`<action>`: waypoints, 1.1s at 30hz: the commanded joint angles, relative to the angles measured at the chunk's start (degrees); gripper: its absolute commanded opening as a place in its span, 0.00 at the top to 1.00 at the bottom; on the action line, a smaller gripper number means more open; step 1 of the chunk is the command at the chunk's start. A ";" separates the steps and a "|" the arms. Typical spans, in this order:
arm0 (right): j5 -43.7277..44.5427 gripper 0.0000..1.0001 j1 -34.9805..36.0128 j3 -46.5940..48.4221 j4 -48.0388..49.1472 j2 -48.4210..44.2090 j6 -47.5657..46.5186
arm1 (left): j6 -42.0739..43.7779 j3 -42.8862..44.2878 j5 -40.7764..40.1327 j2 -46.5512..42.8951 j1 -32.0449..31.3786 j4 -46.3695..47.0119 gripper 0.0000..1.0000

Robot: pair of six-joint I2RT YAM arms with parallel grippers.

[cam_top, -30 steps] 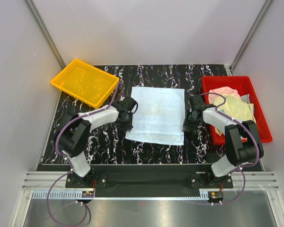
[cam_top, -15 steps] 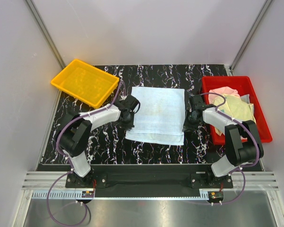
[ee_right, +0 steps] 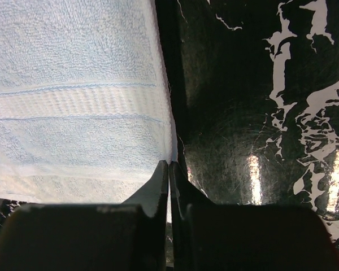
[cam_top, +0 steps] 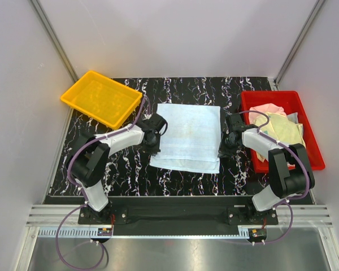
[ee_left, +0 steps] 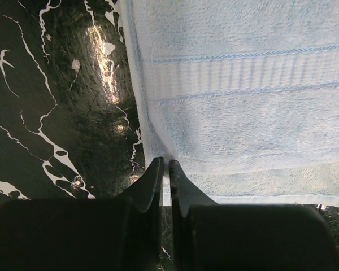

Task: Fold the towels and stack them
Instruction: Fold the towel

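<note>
On black marble tabletop [cam_top: 181, 90], left gripper [ee_left: 165, 167], right gripper [ee_right: 168, 168] clamped on opposite side edges of light blue towel [cam_top: 189, 135].

Arms bent inward, left fingers [ee_left: 151, 187] and right fingers [ee_right: 157, 191] pinching the towel [cam_top: 189, 135] edges.

The light blue towel [cam_top: 187, 137] is soft terry cloth with a fuzzy, matt pile, and one flat, ribbed woven band crosses it. The table [ee_left: 56, 113] is black with white veins, smooth and very glossy. The yellow tray [cam_top: 101, 97] and the red tray [cam_top: 260, 100] are smooth plastic. The left gripper [ee_left: 165, 164] looks matt black.
</note>
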 commanded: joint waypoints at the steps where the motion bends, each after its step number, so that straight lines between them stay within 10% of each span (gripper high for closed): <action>1: 1.45 0.99 0.83 2.08 -1.16 -1.89 -0.26 | -0.39 2.44 -2.12 -0.55 -0.29 0.11 1.00; 17: -1.53 1.00 0.83 8.41 -9.95 -6.98 -2.63 | 0.75 8.51 -3.53 -9.59 -0.20 -8.33 1.00; 33: -9.97 1.00 1.36 -12.16 4.46 -13.57 5.01 | -0.30 -11.80 4.91 -15.50 -0.29 5.02 1.00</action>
